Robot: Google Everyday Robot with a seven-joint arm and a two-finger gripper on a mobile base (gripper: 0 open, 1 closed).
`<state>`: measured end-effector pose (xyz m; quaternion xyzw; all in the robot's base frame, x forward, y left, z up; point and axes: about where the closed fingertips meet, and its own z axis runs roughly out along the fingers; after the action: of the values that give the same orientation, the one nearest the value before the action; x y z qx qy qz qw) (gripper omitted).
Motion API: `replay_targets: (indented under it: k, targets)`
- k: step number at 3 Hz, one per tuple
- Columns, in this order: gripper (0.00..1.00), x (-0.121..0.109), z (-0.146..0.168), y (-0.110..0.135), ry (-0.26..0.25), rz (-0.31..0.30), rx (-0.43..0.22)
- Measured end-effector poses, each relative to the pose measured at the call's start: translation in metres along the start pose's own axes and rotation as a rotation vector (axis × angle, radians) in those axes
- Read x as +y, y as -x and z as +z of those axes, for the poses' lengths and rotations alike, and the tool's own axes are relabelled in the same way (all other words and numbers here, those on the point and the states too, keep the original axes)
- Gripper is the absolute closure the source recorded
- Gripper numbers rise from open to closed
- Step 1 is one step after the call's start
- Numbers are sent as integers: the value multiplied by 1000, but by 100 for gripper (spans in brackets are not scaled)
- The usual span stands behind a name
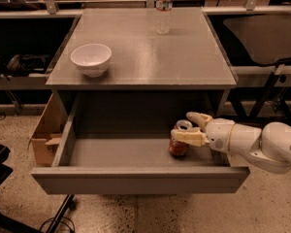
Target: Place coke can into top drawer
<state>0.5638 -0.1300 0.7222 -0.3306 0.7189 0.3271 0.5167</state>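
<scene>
End effector [182, 125] letting go of the coke can [178, 147], down inside the top drawer [140, 181]
Can's upright on the drawer floor, right side, so I reckon it's basically placed. Just need to pull out.

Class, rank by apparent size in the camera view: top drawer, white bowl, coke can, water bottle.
top drawer
white bowl
then water bottle and coke can, unsure: bottle stands farther.
The end effector is releasing the can in the drawer.

Speckled floor [155, 216] under dim light — grey cabinet [145, 57], brown cardboard box [42, 132] against its left side.
</scene>
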Motion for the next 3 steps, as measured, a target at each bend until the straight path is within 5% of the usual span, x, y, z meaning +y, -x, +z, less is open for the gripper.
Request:
replay_targets:
  k: [3]
  targets:
    - [0, 4, -3, 5, 36, -7, -18]
